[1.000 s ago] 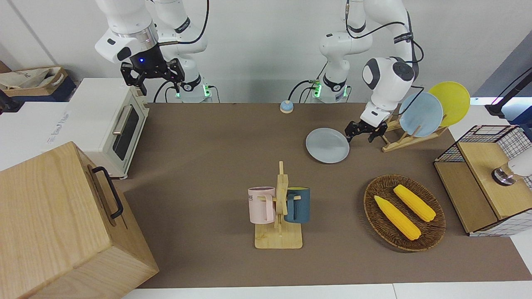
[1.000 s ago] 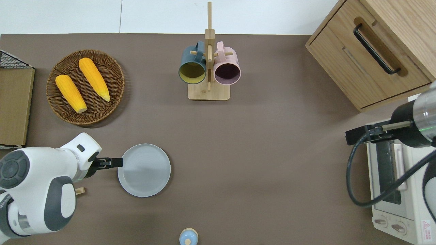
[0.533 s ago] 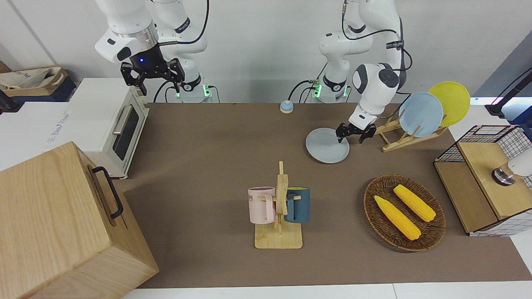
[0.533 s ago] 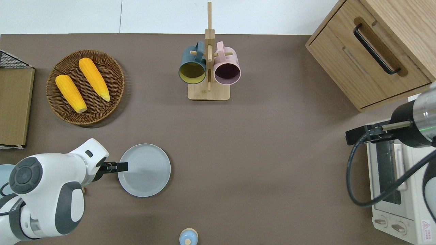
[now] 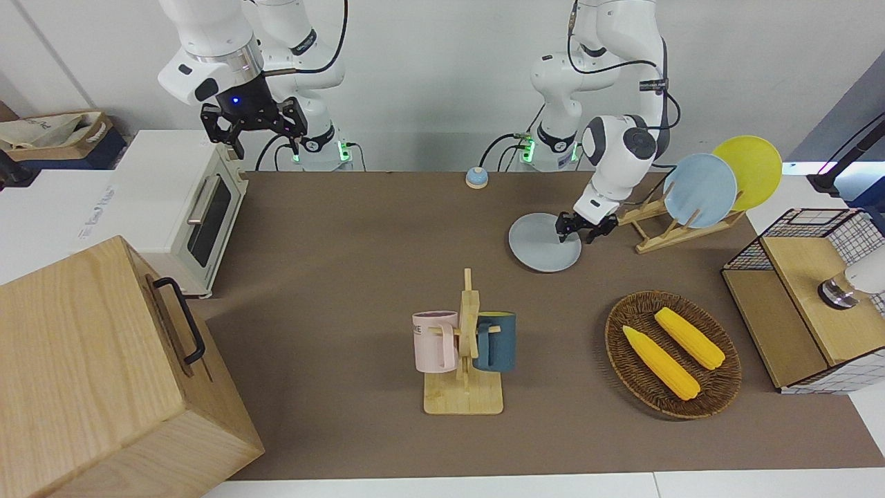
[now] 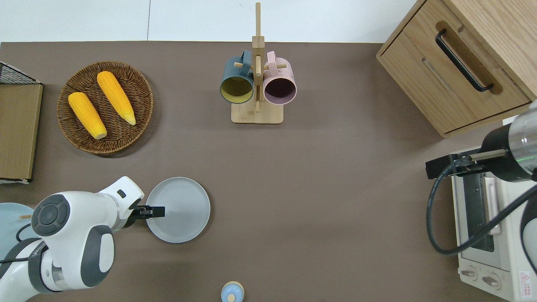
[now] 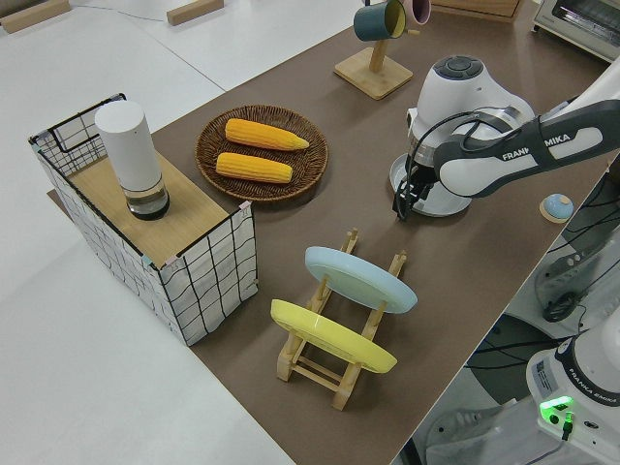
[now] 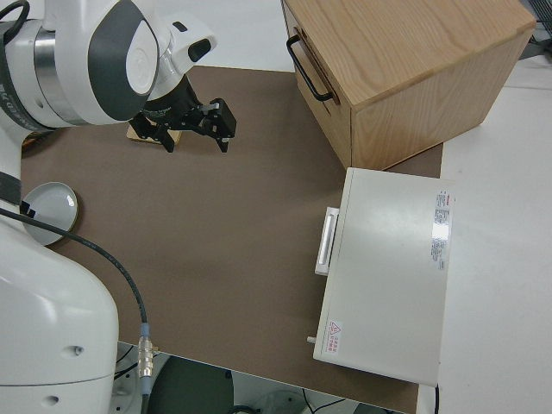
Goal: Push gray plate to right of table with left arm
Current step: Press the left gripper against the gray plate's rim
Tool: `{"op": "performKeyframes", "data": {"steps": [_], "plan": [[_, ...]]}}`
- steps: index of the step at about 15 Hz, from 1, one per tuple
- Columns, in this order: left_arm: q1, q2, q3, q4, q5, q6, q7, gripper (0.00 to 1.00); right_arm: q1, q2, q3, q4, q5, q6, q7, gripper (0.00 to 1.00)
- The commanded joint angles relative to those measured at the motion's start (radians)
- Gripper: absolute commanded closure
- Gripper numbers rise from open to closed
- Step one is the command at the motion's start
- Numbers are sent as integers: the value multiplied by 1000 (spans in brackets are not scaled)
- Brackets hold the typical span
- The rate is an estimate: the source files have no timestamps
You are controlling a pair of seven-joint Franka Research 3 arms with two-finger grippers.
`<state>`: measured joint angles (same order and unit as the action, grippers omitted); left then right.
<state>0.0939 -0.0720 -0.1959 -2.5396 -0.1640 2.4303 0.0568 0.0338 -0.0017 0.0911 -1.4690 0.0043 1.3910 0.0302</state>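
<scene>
**Left gripper positioned over plate rim; jaws closing on it**

1. Nearest the robots: a small blue bell [image 6: 232, 292] sits at the robot edge of the bench [image 6: 319, 176]. The right arm is parked, its jaws spread open.

2. Working zone: the gray plate [image 6: 181, 209] lies flat on the bench toward the left arm's end, farther from the robots than the bell and nearer than the wicker basket [image 6: 79, 138]. Over the last second the left gripper [image 6: 156, 212] has travelled from just outside the plate's rim to a position over the rim and the adjoining inner surface. The plate itself has not shifted. Judgement: the tool is now placed to grip the plate by its rim, but no displacement has begun; the whole travel remains.

3. Jaw state: the left jaws appear as one narrow dark tip from overhead; they are still mostly open and closing.

4. Orientation: the plate is round, face up, so it has no long axis and no pointing direction.

5. Farther out: the basket holds two corn cobs [image 6: 100, 105]; the mug rack [image 6: 257, 84] stands mid-bench.
</scene>
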Motion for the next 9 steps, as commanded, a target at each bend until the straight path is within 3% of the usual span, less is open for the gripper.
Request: {"op": "performKeyframes", "data": {"steps": [1,3,9], "plan": [[-16,-8,9,-16,-17,24,-12,836,-11,-8,6,-1,8,-12,-1,17],[-16,-6,9,-16,-17,26,-12,998,-11,-8,6,1,8,-12,-3,17],[-37,15,9,-4,-55,35,-17,1000,-11,-8,6,-1,10,-12,-3,17]]}}
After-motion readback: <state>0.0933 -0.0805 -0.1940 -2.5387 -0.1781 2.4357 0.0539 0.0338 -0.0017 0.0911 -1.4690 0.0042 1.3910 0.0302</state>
